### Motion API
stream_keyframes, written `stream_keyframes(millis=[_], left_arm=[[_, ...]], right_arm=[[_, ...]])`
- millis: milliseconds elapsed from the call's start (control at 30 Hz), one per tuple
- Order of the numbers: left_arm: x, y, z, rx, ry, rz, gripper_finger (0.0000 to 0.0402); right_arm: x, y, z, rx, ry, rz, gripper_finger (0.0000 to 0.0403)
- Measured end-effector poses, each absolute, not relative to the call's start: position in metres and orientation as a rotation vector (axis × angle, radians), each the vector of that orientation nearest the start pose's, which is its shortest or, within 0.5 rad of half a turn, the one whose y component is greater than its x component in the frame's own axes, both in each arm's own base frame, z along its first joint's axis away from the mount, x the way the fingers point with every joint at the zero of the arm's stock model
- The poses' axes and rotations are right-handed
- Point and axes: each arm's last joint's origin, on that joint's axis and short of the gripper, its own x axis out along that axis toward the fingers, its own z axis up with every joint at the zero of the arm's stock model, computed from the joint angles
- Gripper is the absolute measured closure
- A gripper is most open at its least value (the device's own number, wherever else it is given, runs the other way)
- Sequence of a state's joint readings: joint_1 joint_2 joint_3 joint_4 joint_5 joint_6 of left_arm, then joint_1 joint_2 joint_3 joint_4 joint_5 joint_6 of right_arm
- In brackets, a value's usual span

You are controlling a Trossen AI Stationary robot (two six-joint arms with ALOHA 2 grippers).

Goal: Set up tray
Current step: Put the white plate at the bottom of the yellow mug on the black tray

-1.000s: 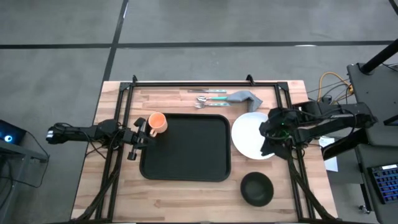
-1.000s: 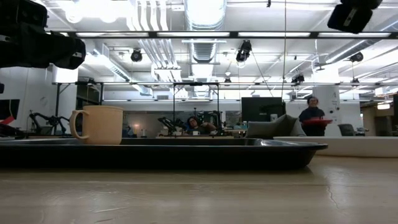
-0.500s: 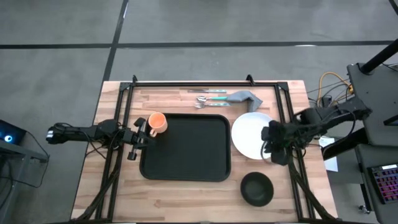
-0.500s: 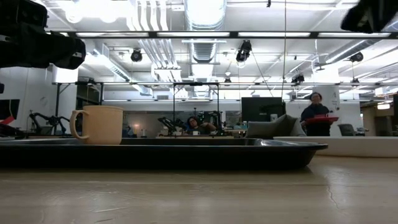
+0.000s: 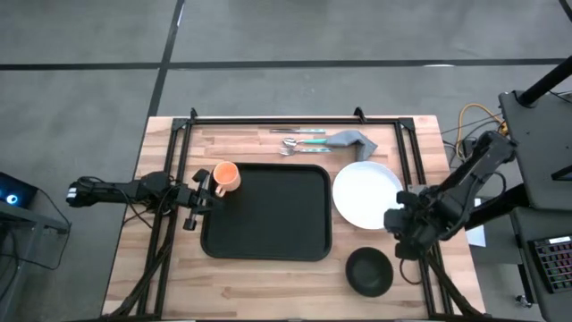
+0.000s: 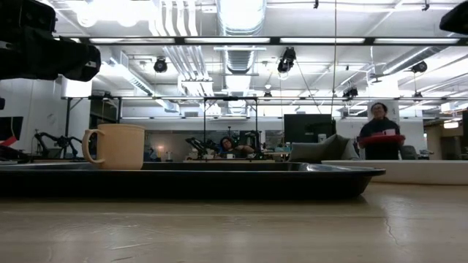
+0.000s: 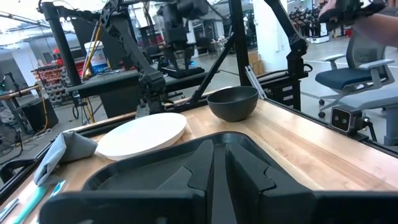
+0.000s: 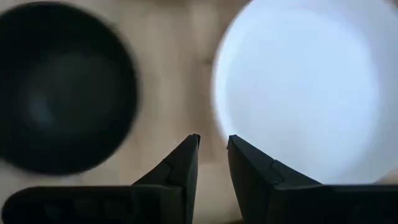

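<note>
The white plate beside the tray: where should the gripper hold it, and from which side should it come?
Probably at the rim. The white plate lies flat on the table, so only its thin edge offers a hold. The edge facing the right gripper looks best: the tray crowds the opposite side, and the dark bowl sits nearby, apart from the plate.

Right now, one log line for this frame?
left gripper: at left rim of tray, jaws together | right gripper: over gap between plate and bowl, jaws slightly apart, empty | plate, bowl: off tray
</note>
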State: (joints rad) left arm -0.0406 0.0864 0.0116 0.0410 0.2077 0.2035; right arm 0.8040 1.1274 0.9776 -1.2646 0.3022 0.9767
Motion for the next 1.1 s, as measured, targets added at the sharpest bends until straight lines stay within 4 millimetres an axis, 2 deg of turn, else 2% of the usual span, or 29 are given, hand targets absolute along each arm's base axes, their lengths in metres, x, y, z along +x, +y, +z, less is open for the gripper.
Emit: stream_keyframes(millis=[67, 300, 733, 933, 1100], left_arm=[[0.101, -0.010, 0.165, 0.200, 0.008, -0.251, 0.0379], [0.101, -0.010, 0.165, 0.200, 0.008, -0.251, 0.0379], [0.101, -0.010, 0.165, 0.200, 0.008, -0.251, 0.0379], [0.101, -0.010, 0.165, 0.200, 0.008, -0.251, 0.0379], [0.101, -0.010, 0.165, 0.200, 0.008, -0.251, 0.0379]], right_arm=[[0.127, 0.118, 0.263, 0.069, 1.208, -0.245, 0.0320], [0.131, 0.123, 0.250, 0.157, 1.208, -0.367, 0.0321], [0.141, 0.133, 0.236, 0.086, 1.248, -0.385, 0.0334], [0.142, 0.134, 0.234, 0.069, 1.258, -0.386, 0.0310], [0.141, 0.134, 0.234, 0.073, 1.259, -0.392, 0.0266]])
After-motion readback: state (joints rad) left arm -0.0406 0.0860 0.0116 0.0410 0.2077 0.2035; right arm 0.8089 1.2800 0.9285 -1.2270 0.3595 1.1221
